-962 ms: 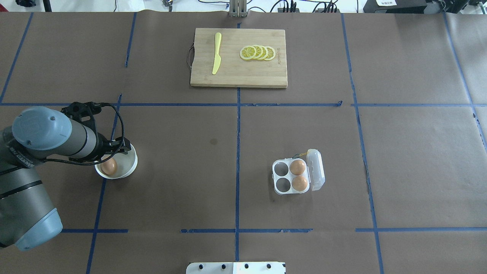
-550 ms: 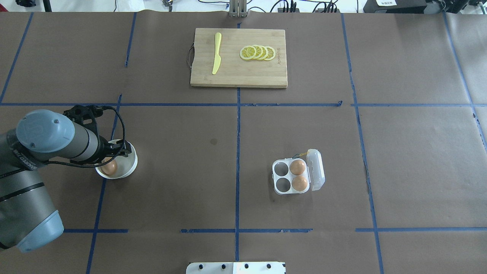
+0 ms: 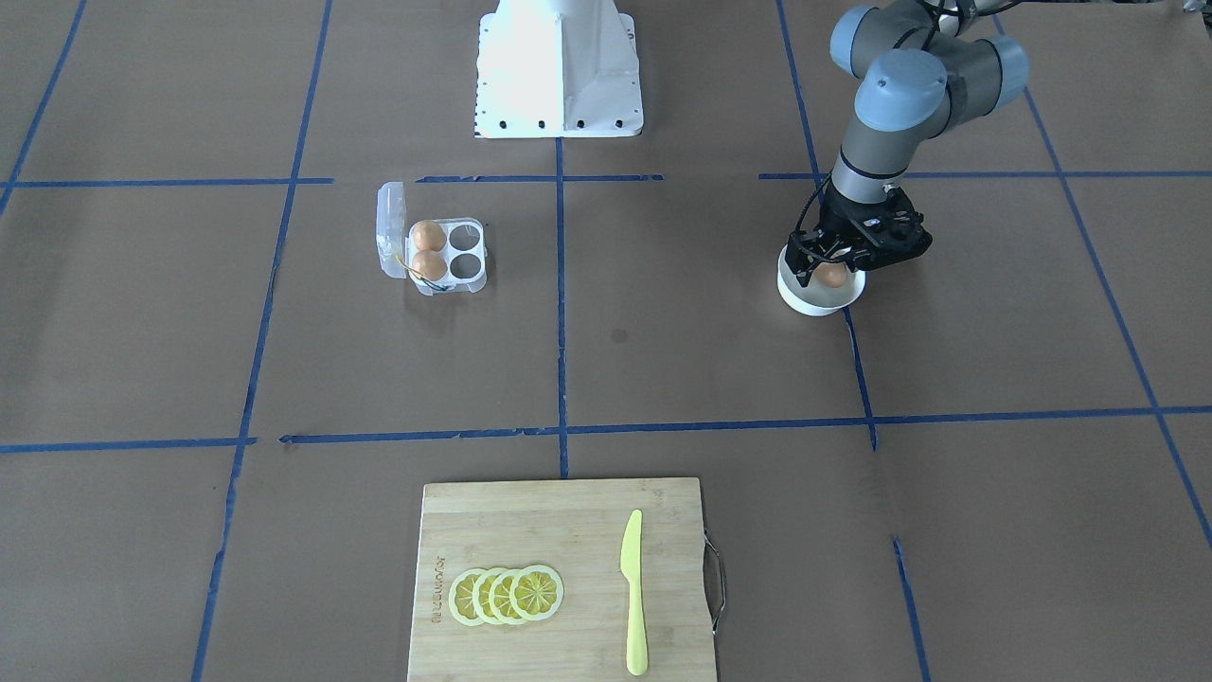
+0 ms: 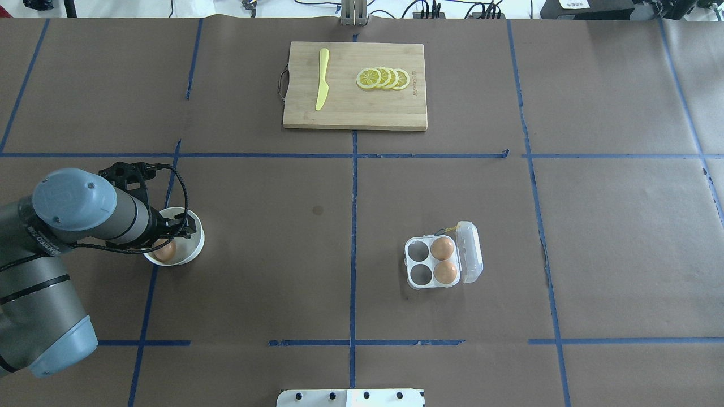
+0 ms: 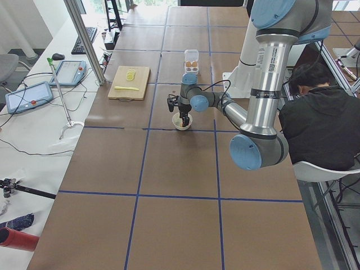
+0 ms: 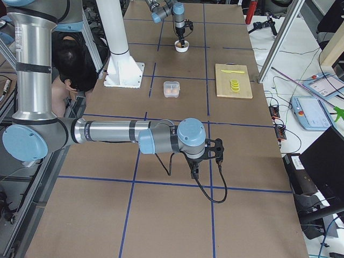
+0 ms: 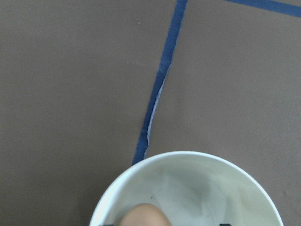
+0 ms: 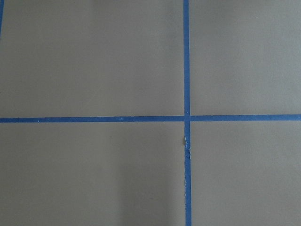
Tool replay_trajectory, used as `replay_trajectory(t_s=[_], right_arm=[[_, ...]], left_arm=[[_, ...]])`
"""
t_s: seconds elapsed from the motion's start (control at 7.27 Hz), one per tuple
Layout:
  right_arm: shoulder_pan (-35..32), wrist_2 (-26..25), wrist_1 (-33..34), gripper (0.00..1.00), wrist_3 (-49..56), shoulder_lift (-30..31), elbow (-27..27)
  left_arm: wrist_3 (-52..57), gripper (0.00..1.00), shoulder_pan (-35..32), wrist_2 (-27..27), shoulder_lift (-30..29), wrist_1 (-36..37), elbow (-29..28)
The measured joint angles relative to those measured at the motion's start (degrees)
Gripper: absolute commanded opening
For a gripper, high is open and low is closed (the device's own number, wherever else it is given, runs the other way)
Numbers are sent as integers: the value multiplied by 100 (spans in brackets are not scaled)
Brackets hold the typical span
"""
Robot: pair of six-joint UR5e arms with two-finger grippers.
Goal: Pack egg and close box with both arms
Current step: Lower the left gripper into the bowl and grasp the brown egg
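Overhead exterior view placed the black two-finger left pincer point(image 4: 171, 233) directly above the round white bowl point(image 4: 196, 244) on the left side of the brown paper-covered counter point(image 4: 271, 271). The small smooth tan-brown egg point(image 4: 165, 251) lay in that bowl beneath it. In the left wrist view the top of the egg sat low and central. A dark sliver of fingertip point(image 7: 225, 224) showed at each side, both apart from the shell, so the pincer stood spread and gripped nothing.

The small clear plastic four-cup egg box point(image 4: 430, 285) rested well apart to the right with its lid point(image 4: 471, 251) hinged open. Two look-alike eggs point(image 4: 442, 247) filled the cups beside the lid, and the other two cups were empty.

The right pincer point(image 6: 194, 172) appeared only in the exterior right view. It hung over bare counter by a cross of blue tape, far from the box, and it was spread wide open.

The step in hand looked to be the pick from the bowl. The next move probably called for a short descent until the fingers bracketed the middle of the egg, then a gentle squeeze. After that would come a lift straight up past the bowl's rim before any travel toward an empty cup. Closing the lid would need the right arm brought across.
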State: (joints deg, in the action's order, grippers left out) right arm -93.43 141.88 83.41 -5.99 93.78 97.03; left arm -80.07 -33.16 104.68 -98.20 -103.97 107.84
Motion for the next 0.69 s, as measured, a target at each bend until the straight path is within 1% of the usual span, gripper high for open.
replay_trajectory(t_s=[0.41, 0.69], right_arm=[[0, 0, 0, 100, -6, 4, 8], [0, 6, 0, 100, -8, 6, 8]], left_arm=[[0, 78, 51, 0, -13, -6, -43], [0, 70, 56, 0, -27, -8, -72]])
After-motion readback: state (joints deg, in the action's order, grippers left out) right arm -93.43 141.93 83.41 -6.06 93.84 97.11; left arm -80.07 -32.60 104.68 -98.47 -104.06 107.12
